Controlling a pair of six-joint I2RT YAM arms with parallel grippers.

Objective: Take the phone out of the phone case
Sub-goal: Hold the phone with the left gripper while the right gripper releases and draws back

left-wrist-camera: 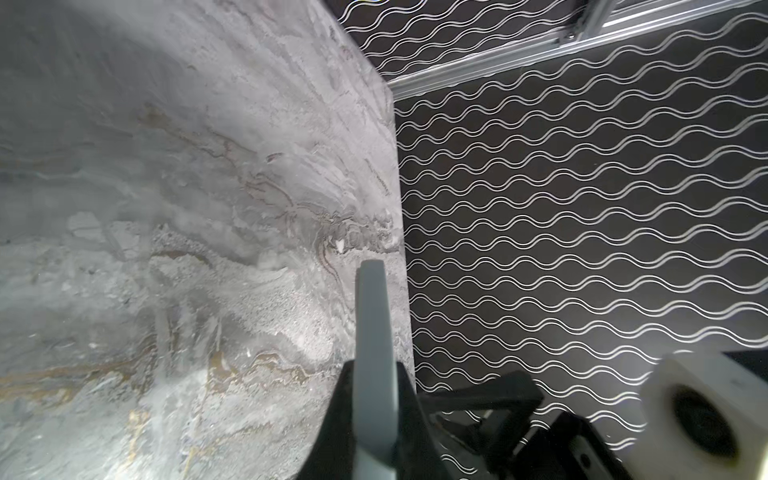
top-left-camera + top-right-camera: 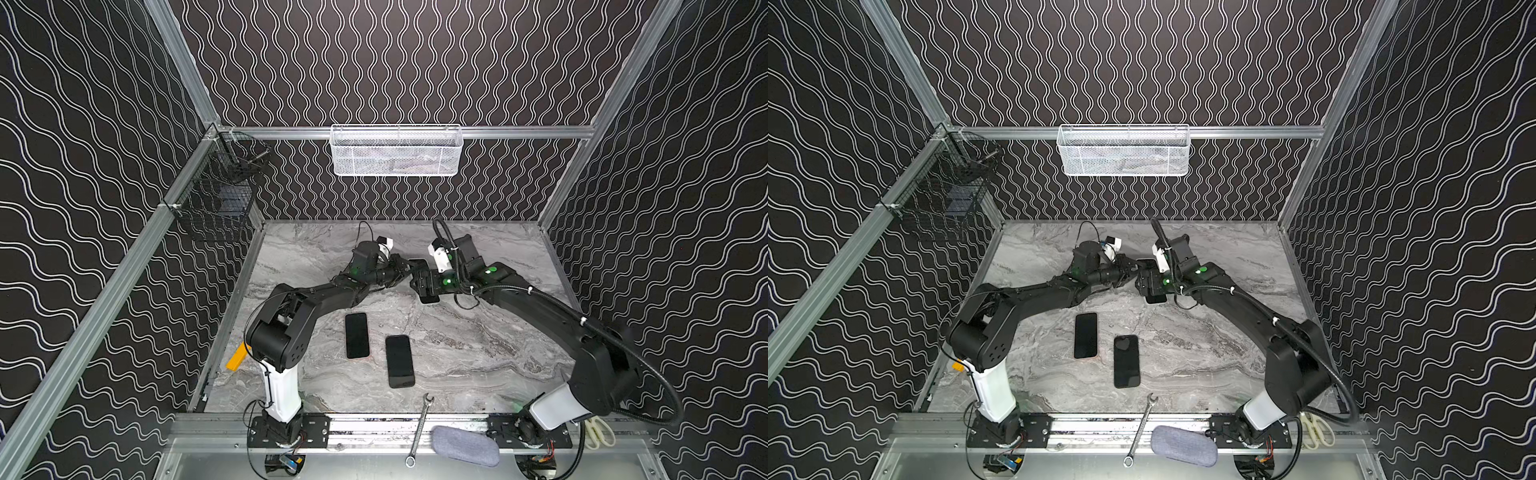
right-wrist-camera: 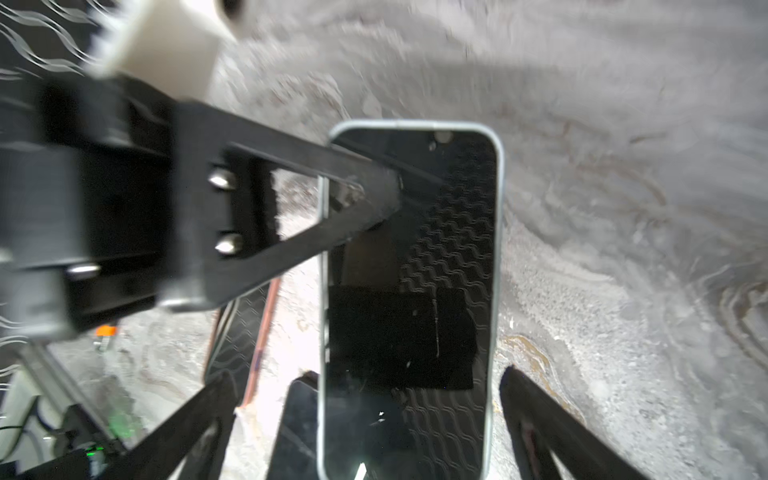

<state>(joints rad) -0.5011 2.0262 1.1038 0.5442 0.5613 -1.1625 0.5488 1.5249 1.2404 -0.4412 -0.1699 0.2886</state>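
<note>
The phone (image 3: pixel 409 291) sits in its pale blue-grey phone case (image 1: pixel 372 353), held over the far middle of the marble table (image 2: pixel 478 353). The left gripper (image 2: pixel 407 272) is closed tight on a long edge of the case. The right gripper (image 3: pixel 365 374) has its jaws wide open, one on each side of the phone, not squeezing it. A second phone (image 2: pixel 357 336) and a third phone (image 2: pixel 400 360) lie flat nearer, close together

Grey-cased black phone (image 3: pixel 411 266) — one end cut off by the right wrist picture's edge; mostly covered in both top views. Black left gripper (image 3: pixel 382 191) — blurred in the right wrist view. White mesh wall basket (image 2: pixel 395 151): contents too small to be told.
</note>
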